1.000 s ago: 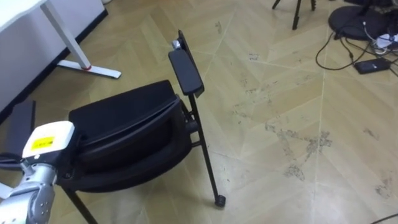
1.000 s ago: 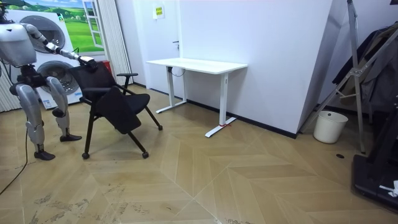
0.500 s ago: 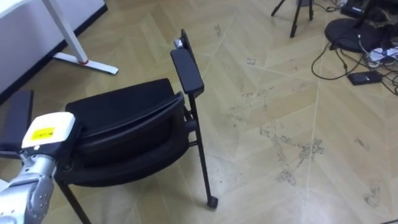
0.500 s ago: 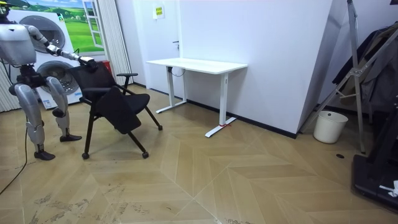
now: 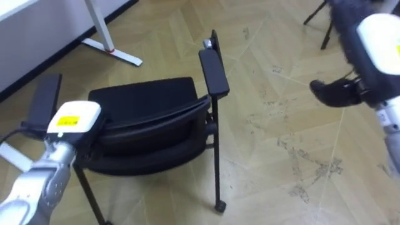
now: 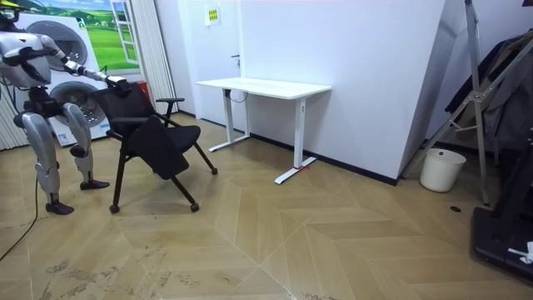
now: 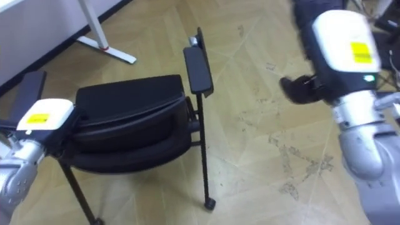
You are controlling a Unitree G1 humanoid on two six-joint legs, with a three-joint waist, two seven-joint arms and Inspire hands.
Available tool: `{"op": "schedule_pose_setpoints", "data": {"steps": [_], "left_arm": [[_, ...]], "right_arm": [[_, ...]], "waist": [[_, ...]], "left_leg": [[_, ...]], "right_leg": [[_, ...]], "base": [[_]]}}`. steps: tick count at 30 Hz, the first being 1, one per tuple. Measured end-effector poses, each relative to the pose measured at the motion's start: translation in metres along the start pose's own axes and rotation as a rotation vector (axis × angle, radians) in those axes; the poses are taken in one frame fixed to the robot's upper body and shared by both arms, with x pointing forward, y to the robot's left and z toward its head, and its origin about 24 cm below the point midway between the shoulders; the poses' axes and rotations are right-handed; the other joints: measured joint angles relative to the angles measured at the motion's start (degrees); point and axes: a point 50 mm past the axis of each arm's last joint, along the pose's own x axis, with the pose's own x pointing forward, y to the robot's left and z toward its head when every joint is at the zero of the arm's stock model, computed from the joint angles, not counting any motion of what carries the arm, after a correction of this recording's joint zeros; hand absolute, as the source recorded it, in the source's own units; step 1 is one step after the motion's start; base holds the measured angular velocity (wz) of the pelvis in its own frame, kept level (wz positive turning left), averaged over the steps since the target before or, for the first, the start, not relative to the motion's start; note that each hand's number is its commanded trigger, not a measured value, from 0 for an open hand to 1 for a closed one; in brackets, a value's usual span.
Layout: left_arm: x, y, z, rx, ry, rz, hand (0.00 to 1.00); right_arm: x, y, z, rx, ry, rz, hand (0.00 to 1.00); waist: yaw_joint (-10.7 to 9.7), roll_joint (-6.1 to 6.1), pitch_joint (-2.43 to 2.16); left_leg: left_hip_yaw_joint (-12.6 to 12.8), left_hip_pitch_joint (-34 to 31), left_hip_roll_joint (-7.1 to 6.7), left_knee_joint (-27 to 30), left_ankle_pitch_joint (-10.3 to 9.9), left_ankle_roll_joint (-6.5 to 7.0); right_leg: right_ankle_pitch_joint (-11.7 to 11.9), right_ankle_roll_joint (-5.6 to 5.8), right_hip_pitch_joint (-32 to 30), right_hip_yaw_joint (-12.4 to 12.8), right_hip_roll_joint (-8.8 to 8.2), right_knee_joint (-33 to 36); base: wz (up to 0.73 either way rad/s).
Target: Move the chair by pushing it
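A black chair [image 5: 147,128] with armrests stands on the wood floor just in front of me, its backrest towards me; in the room view the chair [image 6: 154,137] is at the left. My left hand [image 5: 74,120] lies on the top edge of the backrest at its left end, its fingers hidden under the white back of the hand. My right hand [image 7: 309,87] hangs in the air to the right of the chair, apart from it, with dark fingers relaxed and holding nothing.
A white desk [image 6: 265,87] stands against the wall beyond the chair, its foot [image 5: 115,53] near the chair's left side. A washing machine [image 6: 79,100] is behind me. A white bin [image 6: 441,169] and a stand are far off at the room view's right.
My right hand has come up into view at the right. The eye view has shifted, so the chair sits further right in it; in the room view the chair stays put.
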Motion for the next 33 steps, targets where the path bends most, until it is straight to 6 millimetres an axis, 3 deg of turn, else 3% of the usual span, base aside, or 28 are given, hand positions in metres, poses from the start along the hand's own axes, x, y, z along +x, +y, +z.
{"op": "schedule_pose_setpoints", "data": {"steps": [5,10,13,15,22,33], "left_arm": [[0.008,0.01,0.008,0.028,-0.055,0.028,1.0],[0.011,0.009,0.013,0.033,-0.087,0.031,1.0],[0.014,0.007,0.015,0.03,-0.095,0.018,1.0],[0.017,0.007,0.017,0.028,-0.101,0.014,1.0],[0.023,0.007,0.027,0.037,-0.144,0.012,1.0],[0.029,0.009,0.035,0.055,-0.169,0.03,1.0]], "right_arm": [[0.0,0.019,0.01,0.003,-0.044,0.122,0.0],[-0.001,0.037,0.012,0.014,-0.061,0.234,0.0],[0.008,0.048,0.023,0.013,-0.119,0.316,0.0],[0.013,0.051,0.03,0.009,-0.152,0.349,0.0],[0.016,0.064,0.045,-0.01,-0.226,0.487,0.0],[0.019,0.076,0.046,-0.038,-0.226,0.56,0.0]], "waist": [[1.58,-1.26,0.11],[2.86,-0.5,0.25],[2.85,0.78,0.05],[2.96,1.05,0.16],[4.66,0.28,0.22],[5.11,-0.05,0.4]], "left_leg": [[-0.98,-0.08,0.02,0.01,0.0,0.0],[-1.05,-0.34,0.06,0.2,-0.01,0.0],[-1.32,-0.77,0.04,0.19,0.0,0.0],[-1.7,-0.93,0.04,0.14,0.0,0.0],[-3.14,0.01,-0.08,-0.42,0.0,0.01],[-4.54,-0.3,-0.06,-0.39,0.0,0.01]], "right_leg": [[0.24,-0.05,0.81,-1.23,0.03,-1.06],[0.89,-0.07,1.16,-1.29,-0.01,-1.81],[0.89,-0.07,0.85,-1.44,-0.02,-1.79],[0.89,-0.07,0.82,-1.83,-0.01,-1.78],[0.89,-0.06,2.02,-2.82,0.0,-1.9],[0.89,-0.06,2.43,-4.37,0.01,-1.96]], "base": [[0.11],[-0.02],[0.02],[0.08],[0.07],[0.06]]}}
